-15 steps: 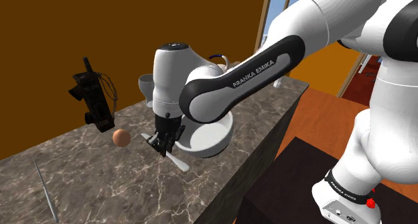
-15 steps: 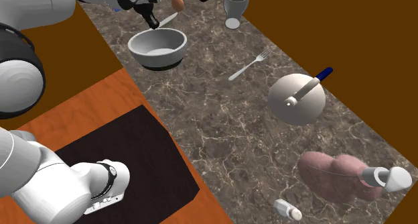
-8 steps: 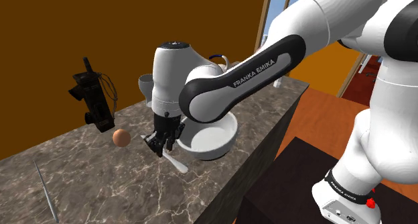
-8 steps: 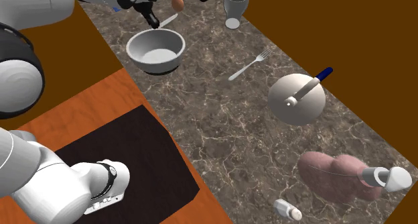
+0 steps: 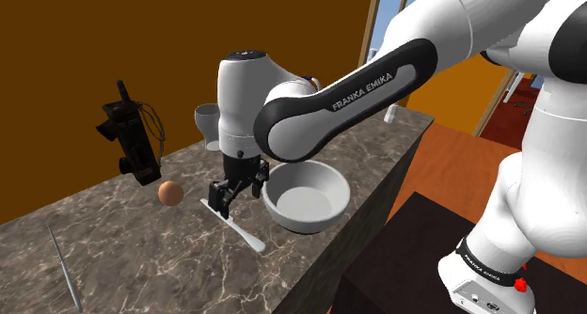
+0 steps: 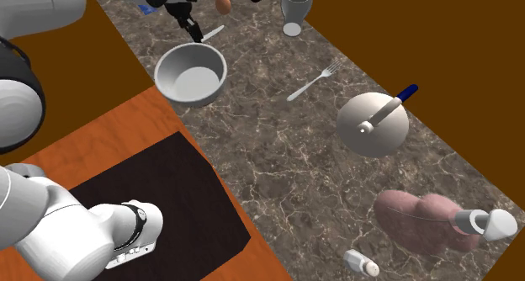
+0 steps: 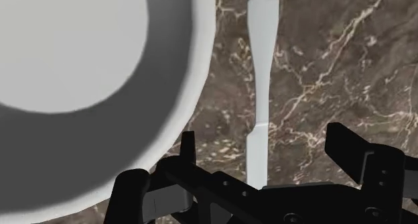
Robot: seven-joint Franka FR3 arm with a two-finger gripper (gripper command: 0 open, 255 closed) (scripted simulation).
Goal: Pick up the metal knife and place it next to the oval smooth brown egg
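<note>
The white bowl [image 5: 282, 211] sits at the worktop's [image 5: 141, 265] front edge. The pale knife [image 5: 240, 229] lies flat on the marble just beside it, one end pointing at that edge. The gripper [image 5: 224, 201] stands over the knife's farther end, its fingers [image 7: 188, 149] spread wide astride it without contact, so nothing is held. Farther in, the brown egg [image 5: 170, 192] lies near that end but apart from it, close enough in my judgement to count as placed.

Dark marble counter [image 6: 278, 161], pale knife [image 5: 243, 232], brown egg [image 5: 170, 193], grey bowl [image 6: 160, 76], fork [image 6: 313, 80], cup [image 6: 295, 6], perhaps a pot lid [image 6: 373, 128], pink lump [image 6: 416, 220]
</note>
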